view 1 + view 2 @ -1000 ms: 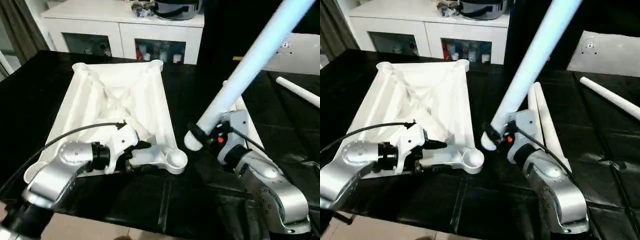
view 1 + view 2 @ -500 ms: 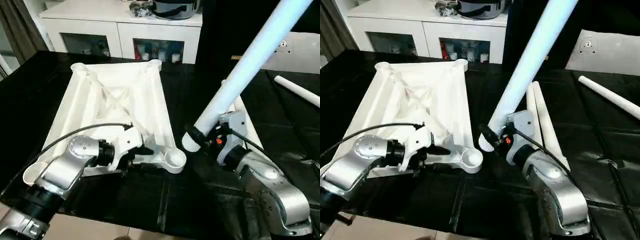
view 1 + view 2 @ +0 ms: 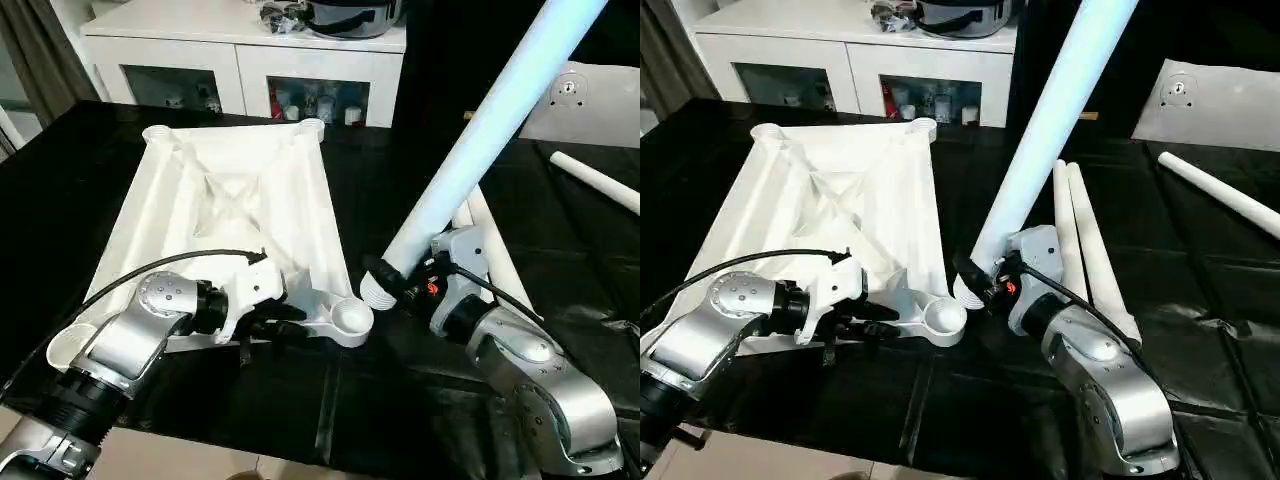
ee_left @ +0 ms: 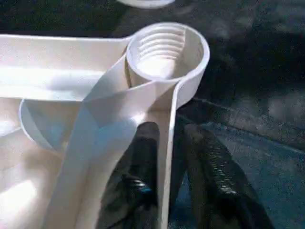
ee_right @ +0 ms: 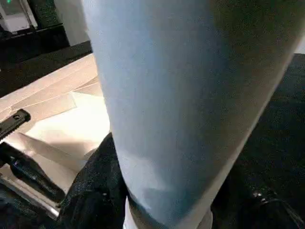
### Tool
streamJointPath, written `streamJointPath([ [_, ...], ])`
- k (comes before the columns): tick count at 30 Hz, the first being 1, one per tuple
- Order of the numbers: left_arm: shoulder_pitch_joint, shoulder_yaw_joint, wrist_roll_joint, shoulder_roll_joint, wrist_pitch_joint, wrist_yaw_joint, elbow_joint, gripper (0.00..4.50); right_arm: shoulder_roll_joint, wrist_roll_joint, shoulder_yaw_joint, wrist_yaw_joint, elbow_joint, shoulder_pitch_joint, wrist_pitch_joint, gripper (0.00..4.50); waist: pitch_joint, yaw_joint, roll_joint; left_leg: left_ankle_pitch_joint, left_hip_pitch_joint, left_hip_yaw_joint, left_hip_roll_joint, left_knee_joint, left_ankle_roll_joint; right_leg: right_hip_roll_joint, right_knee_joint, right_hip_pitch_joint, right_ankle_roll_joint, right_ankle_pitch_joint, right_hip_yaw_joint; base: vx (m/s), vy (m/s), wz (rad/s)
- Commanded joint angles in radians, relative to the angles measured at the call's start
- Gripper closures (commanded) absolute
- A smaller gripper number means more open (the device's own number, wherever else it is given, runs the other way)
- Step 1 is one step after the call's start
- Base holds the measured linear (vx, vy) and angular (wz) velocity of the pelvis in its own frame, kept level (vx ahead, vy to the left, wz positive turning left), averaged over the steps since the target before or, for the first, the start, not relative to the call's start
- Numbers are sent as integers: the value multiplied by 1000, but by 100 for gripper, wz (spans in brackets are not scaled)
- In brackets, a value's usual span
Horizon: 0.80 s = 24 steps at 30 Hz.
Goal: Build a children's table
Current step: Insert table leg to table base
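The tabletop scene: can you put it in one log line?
left gripper: fingers astride tabletop rim beside corner socket | right gripper: holds leg tilted near socket

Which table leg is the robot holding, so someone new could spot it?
Start at the upturned white tabletop on the black table. Just right of its near corner socket, the right gripper holds one leg. It slants steeply up; the other legs lie flat.

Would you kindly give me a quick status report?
Left gripper straddling tabletop rim by corner socket. Right gripper holding leg tilted beside that socket. Nothing in the way.
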Motion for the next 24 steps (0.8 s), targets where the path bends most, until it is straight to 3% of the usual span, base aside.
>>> streamJointPath([
  [1, -2, -16, 19, 12, -14, -14, 7, 389, -1, 0, 4, 7, -24, 0, 4, 260, -49, 3, 10, -141, 5, -7, 50, -87, -29, -67, -77, 46, -215, -12, 41, 0, 0, 0],
  [11, 2, -25, 58, 17, -35, -14, 17, 450, -3, 4, 4, 5, -23, -1, 2, 260, -49, 1, 7, -134, 4, -7, 51, -88, -26, -68, -76, 48, -222, 7, 40, 0, 0, 0],
  [17, -1, -22, 99, 14, -88, 17, 59, 450, -2, 6, 4, 6, -17, -5, 2, 260, -47, 0, 9, -161, 5, -7, 52, -91, -29, -68, -81, 45, -216, -36, 41, 0, 0, 0],
  [18, -11, -5, 133, -7, -128, 87, 108, 450, 1, 6, 2, 5, -10, -10, -2, 260, -45, 0, 8, -179, 5, -7, 52, -92, -31, -68, -83, 44, -212, -55, 42, 0, 0, 0],
  [22, -36, 50, 111, -58, -118, 168, 152, 450, 6, 9, -2, 2, -3, -19, -4, 260, -44, 1, 6, -215, 8, -7, 53, -93, -39, -73, -90, 41, -205, -136, 44, 0, 0, 0],
  [24, -53, 67, 92, -64, -117, 162, 166, 450, 8, 12, -3, 3, 0, -24, -4, 260, -44, -1, 0, -198, -1, -8, 50, -95, -40, -72, -90, 46, -188, -153, 44, 0, 0, 0],
])
